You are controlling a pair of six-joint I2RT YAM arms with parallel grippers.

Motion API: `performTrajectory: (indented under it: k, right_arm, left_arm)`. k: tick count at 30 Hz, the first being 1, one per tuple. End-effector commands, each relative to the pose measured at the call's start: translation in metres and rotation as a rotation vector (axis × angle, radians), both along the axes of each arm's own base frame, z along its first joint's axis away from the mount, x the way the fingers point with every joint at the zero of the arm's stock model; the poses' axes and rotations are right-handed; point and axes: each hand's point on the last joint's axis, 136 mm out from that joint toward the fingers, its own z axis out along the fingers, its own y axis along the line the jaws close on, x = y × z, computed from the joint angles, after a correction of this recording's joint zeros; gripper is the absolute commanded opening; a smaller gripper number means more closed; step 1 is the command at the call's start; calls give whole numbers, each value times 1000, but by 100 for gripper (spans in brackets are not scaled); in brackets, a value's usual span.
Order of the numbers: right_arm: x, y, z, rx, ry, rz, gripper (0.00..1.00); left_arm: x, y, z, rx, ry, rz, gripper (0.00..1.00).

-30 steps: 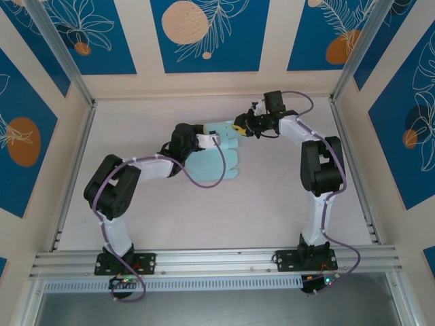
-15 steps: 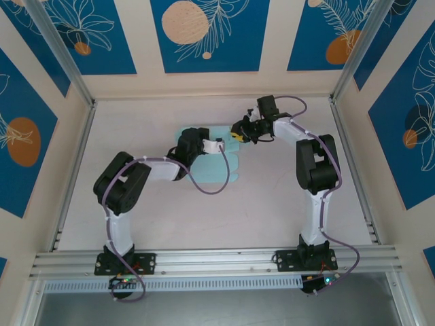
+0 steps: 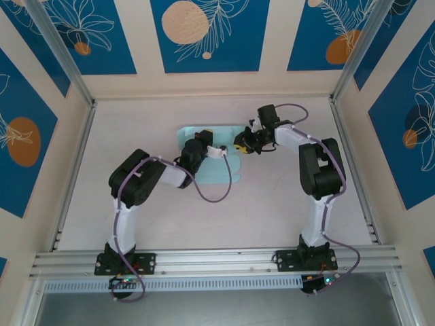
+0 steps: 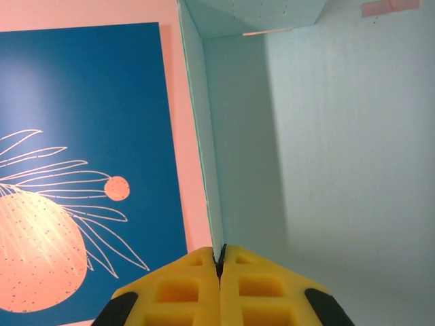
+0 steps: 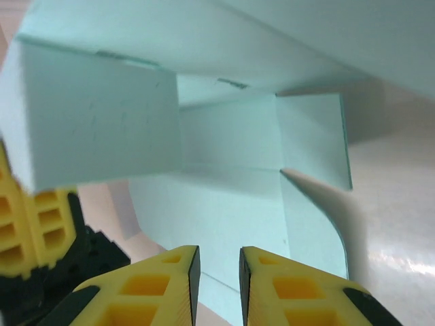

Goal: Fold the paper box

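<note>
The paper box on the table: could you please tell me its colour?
The paper box is plain pale blue, clearest in the right wrist view.

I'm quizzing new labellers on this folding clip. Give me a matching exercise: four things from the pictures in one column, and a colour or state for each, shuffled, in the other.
Column one:
1. left gripper
2. right gripper
3. paper box
4. wall panel

Column two:
A. narrow gap between the fingers, nothing in it
B. pale blue, some flaps standing up
C. dark blue with an orange disc
D. fingers shut on a thin card edge

Pairs: 1-D, 2-A, 3-B, 4-C
</note>
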Motion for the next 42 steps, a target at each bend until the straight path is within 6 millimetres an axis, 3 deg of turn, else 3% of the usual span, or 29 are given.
performTrajectory:
  k: [1,5,16,25,27,35,42]
  right_arm:
    - [-7,-7,23,-47,-80,15,25]
    - [-9,-19,15,-119,-80,-26,25]
    - [2,-25,-26,-264,-53,-97,26]
    - [12,-29,-45,-309,-45,-116,36]
    - [16,-26,-44,-285,-60,-112,41]
    - [32,-6,-36,-159,-115,-81,41]
    - [40,11,-19,-104,-197,-30,25]
  left_arm:
    - [-6,-2,-20,72,-1,-1,0]
    - [-7,-4,-15,69,-14,-6,0]
    - [-8,-4,-11,64,-21,-6,0]
    - [-6,-3,-13,61,-15,-4,0]
    - [-6,-4,-13,62,-12,-5,0]
    - [-7,-3,-15,61,-6,-5,0]
    - [-6,-2,-18,65,-5,-3,0]
